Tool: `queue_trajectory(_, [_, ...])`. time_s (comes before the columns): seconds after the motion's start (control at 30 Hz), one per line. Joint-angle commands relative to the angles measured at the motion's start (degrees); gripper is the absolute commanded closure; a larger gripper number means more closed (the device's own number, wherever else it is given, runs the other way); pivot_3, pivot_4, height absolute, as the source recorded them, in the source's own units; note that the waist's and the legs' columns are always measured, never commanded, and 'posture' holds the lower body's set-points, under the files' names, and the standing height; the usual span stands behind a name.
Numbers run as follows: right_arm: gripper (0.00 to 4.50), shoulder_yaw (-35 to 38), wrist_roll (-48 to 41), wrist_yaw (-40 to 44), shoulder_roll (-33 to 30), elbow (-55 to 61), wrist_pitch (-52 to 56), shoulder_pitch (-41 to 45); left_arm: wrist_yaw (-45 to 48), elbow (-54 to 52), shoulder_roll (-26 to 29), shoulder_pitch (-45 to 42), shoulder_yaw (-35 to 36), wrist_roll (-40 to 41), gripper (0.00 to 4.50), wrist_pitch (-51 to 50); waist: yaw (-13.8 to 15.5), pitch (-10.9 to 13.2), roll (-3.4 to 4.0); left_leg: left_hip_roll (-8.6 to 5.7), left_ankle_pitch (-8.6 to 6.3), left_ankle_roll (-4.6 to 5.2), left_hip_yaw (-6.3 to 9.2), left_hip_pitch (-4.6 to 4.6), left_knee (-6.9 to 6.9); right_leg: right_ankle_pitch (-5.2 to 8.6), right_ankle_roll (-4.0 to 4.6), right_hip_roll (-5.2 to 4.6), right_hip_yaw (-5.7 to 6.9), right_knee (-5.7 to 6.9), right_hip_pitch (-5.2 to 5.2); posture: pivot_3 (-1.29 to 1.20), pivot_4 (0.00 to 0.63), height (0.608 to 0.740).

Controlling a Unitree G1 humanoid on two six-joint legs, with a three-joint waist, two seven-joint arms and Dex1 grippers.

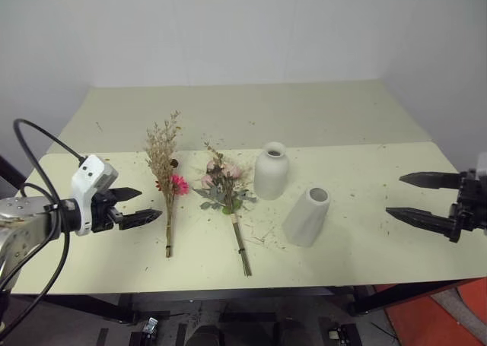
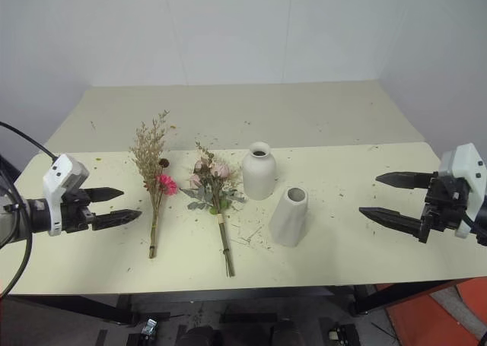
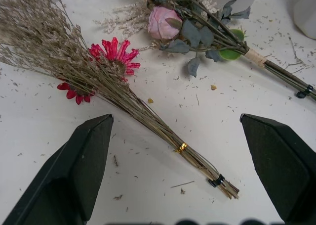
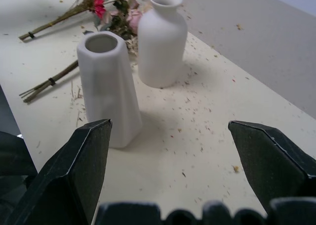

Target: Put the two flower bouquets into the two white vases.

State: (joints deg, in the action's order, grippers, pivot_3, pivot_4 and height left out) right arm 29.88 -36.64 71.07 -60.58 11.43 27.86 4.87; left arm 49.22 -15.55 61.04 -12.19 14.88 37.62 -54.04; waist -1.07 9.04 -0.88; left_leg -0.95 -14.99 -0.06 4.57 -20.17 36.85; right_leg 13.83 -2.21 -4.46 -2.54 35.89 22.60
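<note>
So the pale table [image 1: 365, 247] has both bunches lying flat side by side, stems toward the near edge; the dried grass bunch [image 1: 163, 175] with its two pink-red daisies is on the left, the rose bunch [image 1: 226, 190] with grey-green leaves just to its right, close but not touching; little bits of plant litter are scattered all over the tabletop. Right of the roses stands the bottle vase [image 1: 271, 171], upright; the tapered vase [image 1: 307, 216] sits nearer and a bit further right, also upright, both empty. The left gripper [image 1: 137, 205] hovers just left of the grass bunch, fingers spread wide, nothing in them; the right gripper [image 2: 388, 198] hangs well right of the vases, pointing toward them, also spread wide and empty.
</note>
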Motion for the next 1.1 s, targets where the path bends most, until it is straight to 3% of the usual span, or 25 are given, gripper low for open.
queue_trajectory(0.03, [0.05,-1.35,-1.00,0.39,-0.59,2.15,-1.00,2.54,-4.44,0.47,1.70,-4.59,-3.50,-2.53,0.00,-6.24,0.04,0.00,0.00,0.00,0.00,0.00,0.00,0.00,0.00,0.00,0.00,0.00,0.01,0.01,0.00,0.00,0.150,0.740])
queue_trajectory(0.2, [0.05,-3.82,-0.86,1.48,-0.40,1.61,-1.95,5.06,-9.59,3.97,-1.28,-13.82,-10.45,-4.62,0.00,-14.99,0.25,0.02,-0.03,-0.04,0.00,0.00,0.01,-0.05,0.00,0.00,-0.01,-0.02,0.02,-0.01,0.03,0.00,0.150,0.740])
queue_trajectory(0.47, [0.05,-5.80,-1.03,1.47,0.26,2.40,-2.33,7.04,-14.72,9.54,-8.36,-21.07,-16.87,-8.43,0.00,-20.81,0.18,0.06,-0.10,-0.05,0.00,0.00,0.02,-0.05,0.03,0.00,-0.01,-0.02,0.02,0.05,0.06,0.00,0.150,0.740])
queue_trajectory(0.9, [0.05,-7.62,-0.71,1.35,1.19,1.97,-3.79,9.30,-15.98,22.54,-18.93,-28.21,-24.62,-16.00,0.00,-16.54,0.34,0.07,-0.13,-0.08,0.01,-0.01,0.02,-0.07,0.09,0.00,-0.01,-0.05,0.01,0.10,0.08,0.00,0.150,0.740])
queue_trajectory(1.0, [0.00,-7.86,-0.63,1.21,1.50,2.21,-4.03,9.30,-16.70,23.56,-20.88,-28.27,-24.48,-16.91,0.61,-17.21,0.37,0.06,-0.11,-0.09,0.01,-0.01,0.03,-0.06,0.10,-0.01,-0.01,-0.06,0.01,0.12,0.06,0.00,0.150,0.740])
queue_trajectory(1.1, [0.00,-7.49,-0.82,1.46,1.57,2.32,-4.23,8.97,-16.41,22.39,-20.91,-27.46,-23.85,-17.35,1.50,-18.04,0.37,0.06,-0.10,-0.09,0.01,-0.01,0.03,-0.04,0.11,0.00,-0.01,-0.06,0.01,0.12,0.04,0.00,0.150,0.740])
